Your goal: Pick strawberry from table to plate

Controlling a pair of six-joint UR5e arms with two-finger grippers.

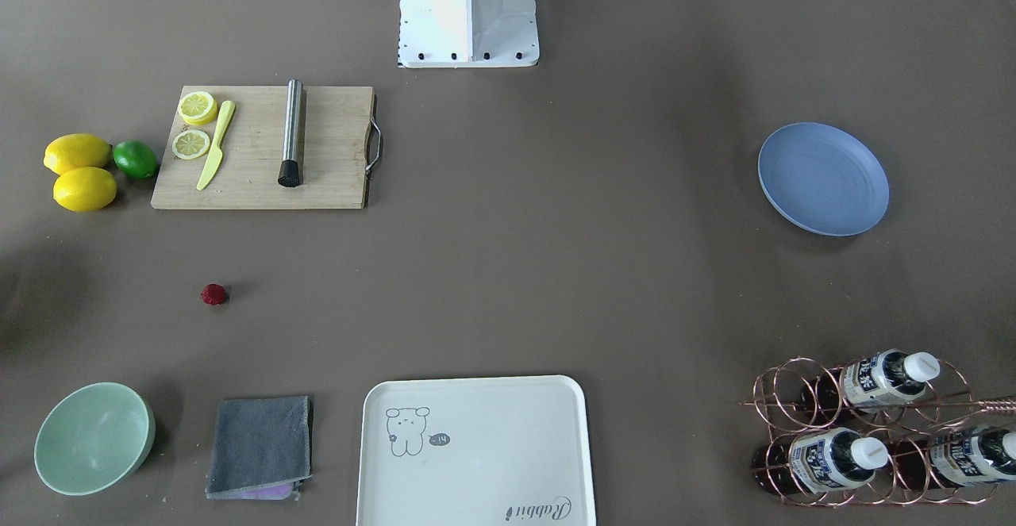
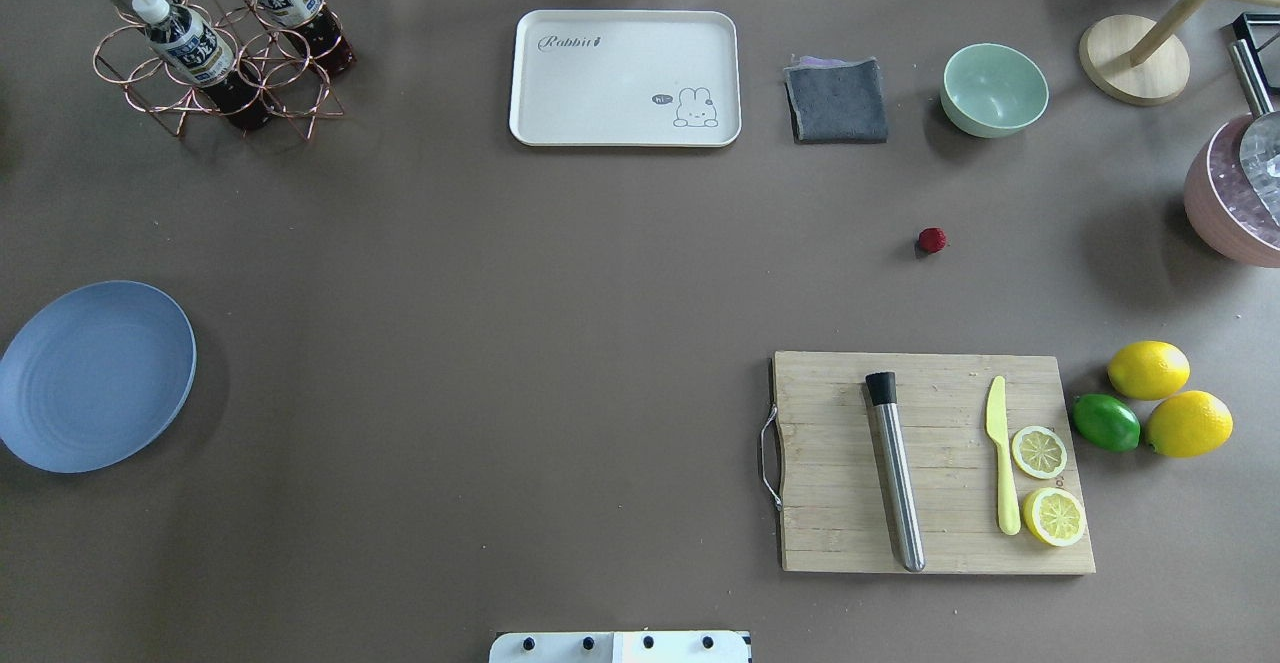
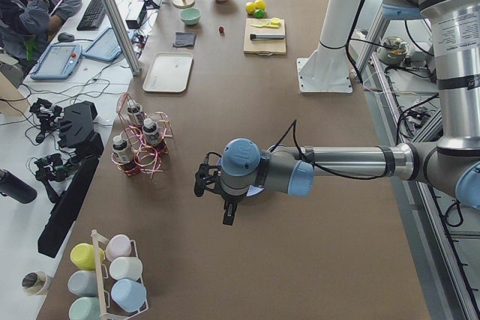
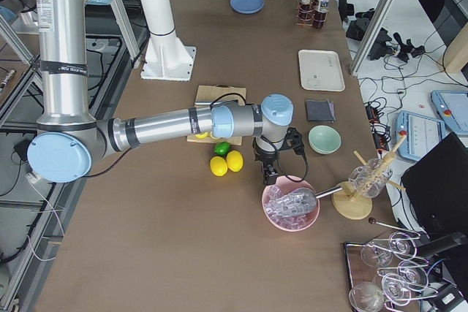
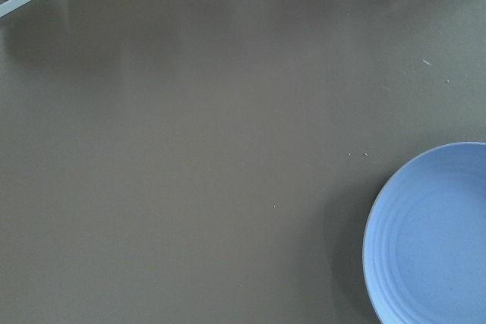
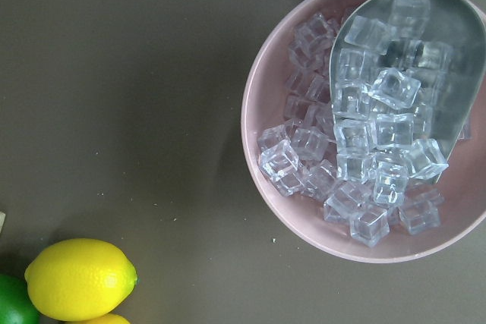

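Dark-red strawberry [image 1: 213,294] lying alone on the grey-brown table [image 1: 556,272], on the robot's right half. It sits between the wooden cutting board [image 1: 262,149] and the grey cloth [image 1: 260,447], touching neither. The periwinkle plate [image 1: 823,178] lies well apart from it, at the table's other end, with nothing on it.

The front-facing and overhead views show the middle of the layout, yet of the robot only its white base [image 1: 468,10]. The arms appear in the two side views alone.

The left wrist view shows bare table and the plate's rim in its lower right corner. The right wrist view shows a pink bowl [image 6: 266,96] of ice cubes with a metal scoop [image 6: 425,36] resting in it. A lemon [image 6: 80,278] and the edge of a lime [image 6: 15,305] lie near the bowl.

Left arm: forearm level and stretched out over the table, with the left gripper [image 3: 227,219] pointing straight down above the plate's end.

Right arm: forearm likewise level, with the right gripper [image 4: 269,175] pointing down just beside the pink bowl, near the lemons.

Whether the fingers of either gripper are apart or together cannot be told from these side views.
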